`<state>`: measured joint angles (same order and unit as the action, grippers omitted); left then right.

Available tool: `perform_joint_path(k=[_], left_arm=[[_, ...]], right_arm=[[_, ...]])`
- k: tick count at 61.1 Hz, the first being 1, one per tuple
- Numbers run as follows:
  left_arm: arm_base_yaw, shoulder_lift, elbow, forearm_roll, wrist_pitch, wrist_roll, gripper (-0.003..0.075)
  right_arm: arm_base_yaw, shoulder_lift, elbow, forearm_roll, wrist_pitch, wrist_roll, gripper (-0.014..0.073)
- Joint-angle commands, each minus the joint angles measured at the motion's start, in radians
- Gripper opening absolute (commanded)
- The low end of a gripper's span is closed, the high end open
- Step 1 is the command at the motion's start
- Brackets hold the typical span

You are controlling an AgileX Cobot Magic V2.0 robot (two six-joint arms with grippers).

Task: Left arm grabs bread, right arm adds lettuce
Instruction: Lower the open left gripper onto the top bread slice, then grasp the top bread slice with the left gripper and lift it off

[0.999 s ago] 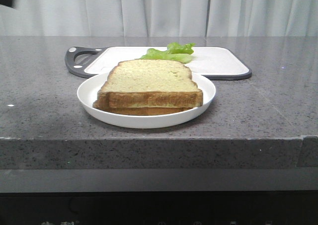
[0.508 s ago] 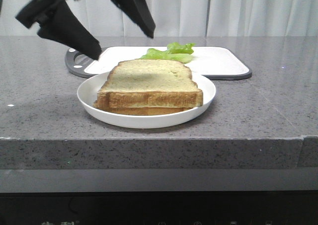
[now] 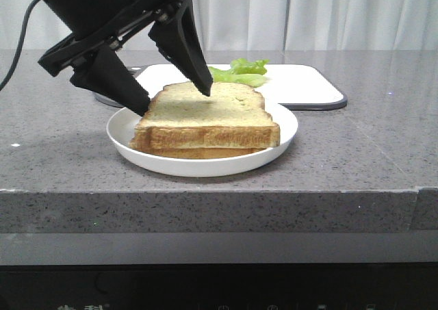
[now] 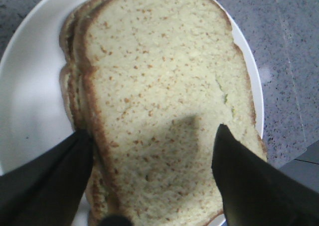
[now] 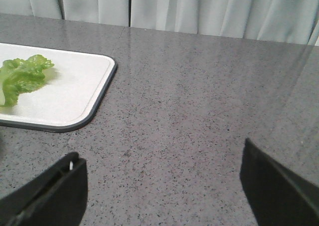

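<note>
Thick square tan bread slice atop a thinner slice on a round white plate, grey stone counter. Black angular left hand spread, straddling the bread's left edge. Ruffled green lettuce leaf behind on white cutting board. Right hand spread above bare counter.

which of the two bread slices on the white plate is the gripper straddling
The thick top slice of speckled tan bread; the open left gripper brackets it. The thinner slice lies underneath.
</note>
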<state>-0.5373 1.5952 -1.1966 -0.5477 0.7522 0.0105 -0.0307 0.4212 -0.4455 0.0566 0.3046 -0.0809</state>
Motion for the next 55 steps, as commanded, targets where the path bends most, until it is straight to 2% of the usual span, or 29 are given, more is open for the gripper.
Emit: perform_joint_path(k=[1,16,21,49,55], left_arm=[[-0.009,-0.027,-0.034,-0.030,-0.024,-0.011,0.0490],[-0.009,-0.004,-0.034,-0.025,-0.021,-0.011,0.0489],[-0.009,-0.004,-0.034,-0.025,-0.021,-0.011,0.0462],[-0.009,-0.004,-0.034,-0.027,-0.013,-0.011,0.0043],[-0.009,-0.008,-0.036,-0.027,-0.004,-0.011,-0.0018]], right_arm=[[-0.008,0.013,-0.037,-0.010,-0.085,-0.005,0.0635],[-0.008,0.013,-0.037,-0.010,-0.085,-0.005,0.0635],[-0.008,0.013,-0.037,-0.010,-0.085,-0.005,0.0635],[-0.008,0.013,-0.037,-0.010,-0.085,-0.005,0.0635],[-0.008,0.013,-0.037,-0.010,-0.085,-0.005,0.0635]])
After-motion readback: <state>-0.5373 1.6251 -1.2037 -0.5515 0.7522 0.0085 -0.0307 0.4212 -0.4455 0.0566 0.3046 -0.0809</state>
